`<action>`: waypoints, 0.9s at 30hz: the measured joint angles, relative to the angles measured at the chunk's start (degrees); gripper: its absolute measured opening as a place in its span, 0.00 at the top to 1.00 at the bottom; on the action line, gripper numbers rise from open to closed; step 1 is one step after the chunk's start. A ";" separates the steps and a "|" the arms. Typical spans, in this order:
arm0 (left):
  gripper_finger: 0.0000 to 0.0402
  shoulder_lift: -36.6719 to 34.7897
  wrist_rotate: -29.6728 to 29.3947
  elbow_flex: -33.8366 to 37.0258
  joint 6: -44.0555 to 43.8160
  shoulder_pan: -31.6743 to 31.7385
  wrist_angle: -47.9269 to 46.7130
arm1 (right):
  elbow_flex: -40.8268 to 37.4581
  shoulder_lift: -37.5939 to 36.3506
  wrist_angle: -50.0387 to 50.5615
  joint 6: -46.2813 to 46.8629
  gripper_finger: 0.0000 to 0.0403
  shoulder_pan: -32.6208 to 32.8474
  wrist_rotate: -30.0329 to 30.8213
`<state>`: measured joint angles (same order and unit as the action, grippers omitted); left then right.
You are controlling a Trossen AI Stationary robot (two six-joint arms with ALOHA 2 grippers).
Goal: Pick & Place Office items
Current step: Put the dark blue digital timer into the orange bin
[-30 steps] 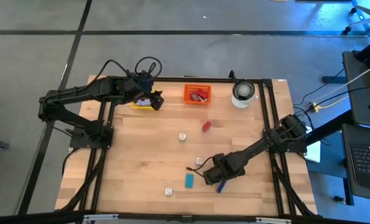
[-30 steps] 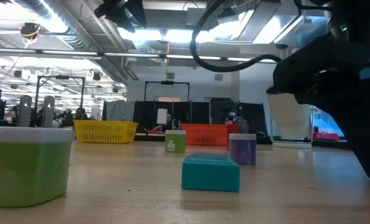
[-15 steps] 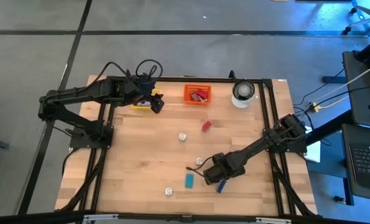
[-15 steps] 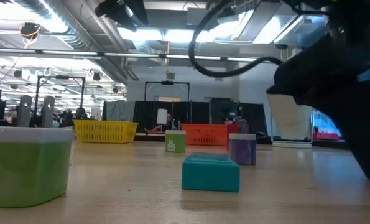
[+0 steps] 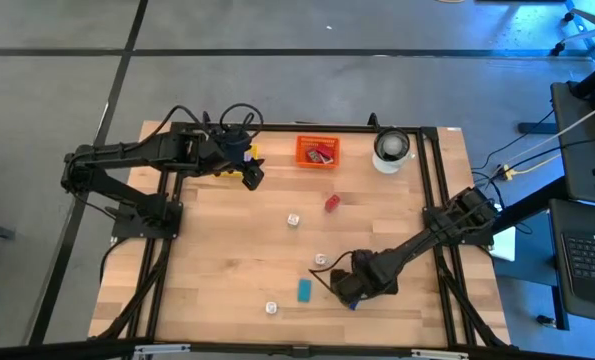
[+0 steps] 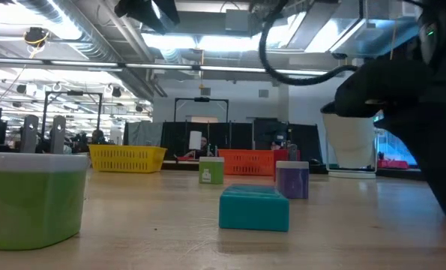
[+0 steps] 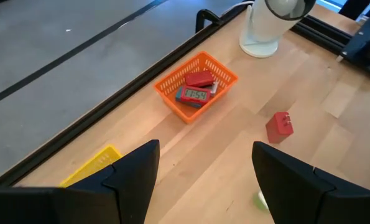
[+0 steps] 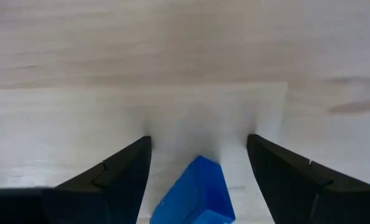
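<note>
Two arms work the counter (image 5: 227,260): seen from above, the left tool (image 5: 252,176) hovers beside the yellow tray (image 5: 249,152), while the right tool (image 5: 345,290) sits low near the front edge over a blue block (image 5: 354,303), a teal block (image 5: 304,290) just beside. At counter level, open wood separates the scattered blocks. Left wrist: fingers spread, empty, orange tray (image 7: 197,86) ahead. Right wrist: fingers open, straddling the blue block for a grasp.

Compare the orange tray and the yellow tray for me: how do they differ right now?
The orange tray is fully in sight and holds red items; the yellow tray is partly hidden under the left pincer, so its contents can't be judged. The orange tray sits nearer the white container. Both are mesh baskets along the table's far edge.
</note>
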<state>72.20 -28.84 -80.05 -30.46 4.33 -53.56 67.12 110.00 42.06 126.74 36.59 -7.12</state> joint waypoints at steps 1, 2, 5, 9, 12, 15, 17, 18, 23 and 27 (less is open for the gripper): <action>0.37 0.00 0.00 0.00 0.01 -0.25 0.00 | 0.38 0.04 0.05 1.22 0.33 0.49 0.12; 0.37 0.00 0.00 0.00 0.00 -0.57 -0.02 | 0.71 0.13 -0.01 2.17 0.33 0.99 0.29; 0.37 0.00 -0.01 0.00 -0.07 -1.37 -0.17 | 1.95 0.49 -1.96 4.89 0.33 2.34 -1.46; 0.37 0.00 -0.04 0.00 0.56 -2.24 -0.22 | 3.24 1.00 -2.50 6.09 0.33 3.47 -4.54; 0.37 0.00 -0.17 0.00 1.89 -2.55 -0.26 | 3.50 1.59 -3.37 6.30 0.33 3.35 -3.59; 0.37 0.02 -0.19 0.00 3.21 -2.53 -0.46 | 3.67 2.40 -4.32 6.31 0.33 3.59 -3.37; 0.37 0.00 -0.15 0.00 3.86 -2.53 -0.48 | 3.73 2.80 -5.12 6.17 0.33 3.55 -3.98; 0.37 0.02 -0.13 0.00 4.34 -2.53 -0.55 | 3.78 2.86 -5.12 6.13 0.33 3.50 -4.13; 0.37 0.01 -0.23 0.00 5.61 -2.53 -0.58 | 3.88 2.86 -3.66 4.24 0.33 3.50 -3.60; 0.37 0.02 -1.49 0.00 5.71 -2.51 -0.59 | 3.95 2.82 -0.36 -1.19 0.33 3.18 -3.35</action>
<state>72.22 -30.34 -80.05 -24.74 1.82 -54.15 71.07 112.81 41.69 125.56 39.77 -10.46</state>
